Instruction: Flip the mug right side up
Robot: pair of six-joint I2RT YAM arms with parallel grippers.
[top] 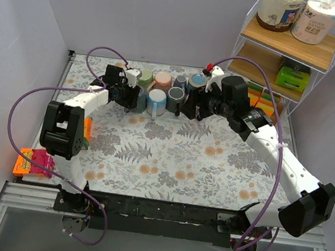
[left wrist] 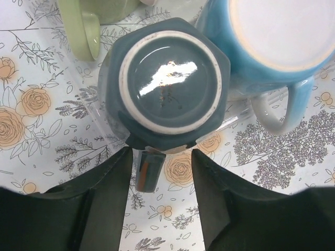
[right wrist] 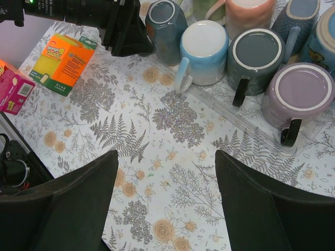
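Left wrist view: the dark teal mug (left wrist: 170, 83) stands upside down on the flowered desk (left wrist: 31, 136), its glazed base facing up and its handle pointing to 6 o'clock. The left hand (left wrist: 161, 152) is open. Its two dark fingers sit on either side of that handle with a gap on each side, gripping nothing. A light blue mug (left wrist: 272, 31) sits just beside the teal one at 2 o'clock, and a green mug (left wrist: 86, 26) lies at 11 o'clock.

Right wrist view: the right hand (right wrist: 166, 157) hangs over bare desk with its fingers spread wide and nothing between them. The dark teal mug is at 12 o'clock, with the left hand at its 9 o'clock side. A grey mug (right wrist: 256, 52) and a purple mug (right wrist: 298, 94) stand base up at 2 o'clock. An orange box (right wrist: 63, 63) lies at 10 o'clock.

Top view: both arms reach to the cluster of mugs at the desk's far edge. A wire shelf (top: 290, 49) stands at 2 o'clock.
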